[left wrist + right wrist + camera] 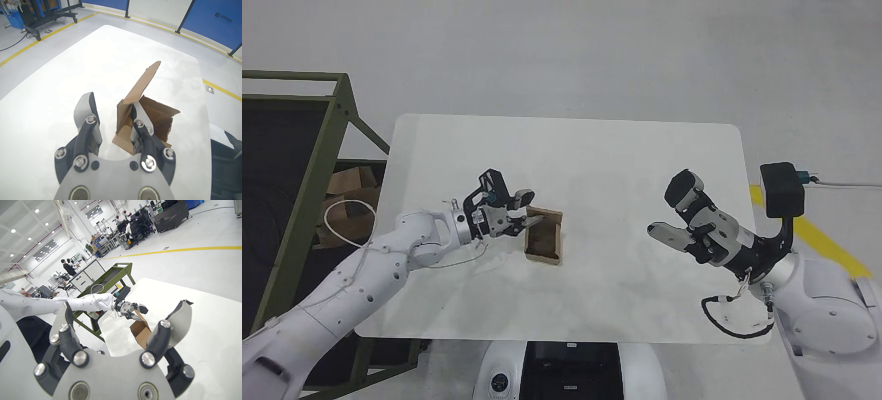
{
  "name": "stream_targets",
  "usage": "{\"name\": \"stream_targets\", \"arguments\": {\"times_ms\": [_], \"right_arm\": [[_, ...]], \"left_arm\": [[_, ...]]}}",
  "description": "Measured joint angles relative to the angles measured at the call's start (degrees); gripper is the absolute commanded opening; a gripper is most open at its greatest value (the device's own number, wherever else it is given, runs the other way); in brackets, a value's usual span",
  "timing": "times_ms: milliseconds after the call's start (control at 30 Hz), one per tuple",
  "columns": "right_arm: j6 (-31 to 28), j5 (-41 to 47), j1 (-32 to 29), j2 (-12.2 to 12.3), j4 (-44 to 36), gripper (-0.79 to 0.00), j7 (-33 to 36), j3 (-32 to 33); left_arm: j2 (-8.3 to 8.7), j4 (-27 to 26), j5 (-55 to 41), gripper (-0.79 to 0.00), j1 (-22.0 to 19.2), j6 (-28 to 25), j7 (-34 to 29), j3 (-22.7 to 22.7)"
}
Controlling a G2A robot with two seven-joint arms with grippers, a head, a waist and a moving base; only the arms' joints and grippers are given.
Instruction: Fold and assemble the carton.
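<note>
The counter (622,150) carries the carton (545,238), left of centre, erected as an open-topped box with one flap (144,81) standing unfolded. Left jaws are about half open, straddling its wall, gripping nothing. Right jaws hang wide open, empty, well apart. Closing the flaps appears outstanding.

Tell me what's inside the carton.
One finger of the left gripper sits inside the carton; otherwise bare cardboard walls. That finger hides part of the floor.

Grey floor (542,60), yellow line (189,249), blue panels (213,19), ceiling lights (12,230)
</note>
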Motion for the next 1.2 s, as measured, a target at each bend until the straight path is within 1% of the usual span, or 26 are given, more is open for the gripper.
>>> {"name": "stream_targets", "arguments": {"times_ms": [67,100,133,200,233,433,633,767,900,1067,1167,1200], "right_arm": [[0.0,0.0,0.0,0.0,0.0,0.0,0.0,0.0],[0.0,0.0,0.0,0.0,0.0,0.0,0.0,0.0],[0.0,0.0,0.0,0.0,0.0,0.0,0.0,0.0],[0.0,0.0,0.0,0.0,0.0,0.0,0.0,0.0],[0.0,0.0,0.0,0.0,0.0,0.0,0.0,0.0],[0.2,-0.3,0.3,0.0,0.0,0.0,-0.1,-0.8],[3.7,-6.6,3.6,0.1,0.3,0.0,5.0,-3.8],[5.5,-12.9,7.0,0.0,1.7,0.0,9.0,-8.3],[6.1,-17.7,10.8,-0.5,4.1,0.0,10.3,-14.6],[7.9,-22.7,15.6,-1.8,9.5,0.0,6.8,-23.5],[9.2,-24.5,17.5,-2.4,12.2,0.0,5.8,-27.2],[9.4,-24.7,17.7,-2.5,12.4,0.0,5.8,-27.5]], "left_arm": [[-0.31,0.0,0.4,-0.382,-0.1,-0.2,-0.3,-0.2],[-0.43,0.0,0.5,-0.292,-0.2,-0.3,-0.4,-0.3],[-0.53,0.0,0.7,-0.222,-0.2,-0.5,-0.5,-0.5],[-0.69,0.1,0.9,-0.028,0.0,-1.1,-0.5,-0.9],[-0.73,0.2,1.0,0.0,0.1,-1.3,-0.5,-1.1],[-0.41,-0.2,2.0,0.0,2.1,-2.8,0.2,-3.4],[0.97,-2.4,3.2,0.0,5.9,-4.1,1.3,-8.0],[2.37,-4.1,4.5,0.0,9.4,-4.5,1.8,-12.4],[3.57,-5.3,4.6,0.0,13.1,-4.5,1.2,-16.6],[4.43,-6.7,2.9,0.0,17.1,-3.7,-1.6,-20.4],[4.43,-7.6,1.2,0.0,18.7,-2.8,-3.8,-21.1],[4.39,-7.9,0.7,0.0,19.0,-3.0,-4.7,-21.1]]}}
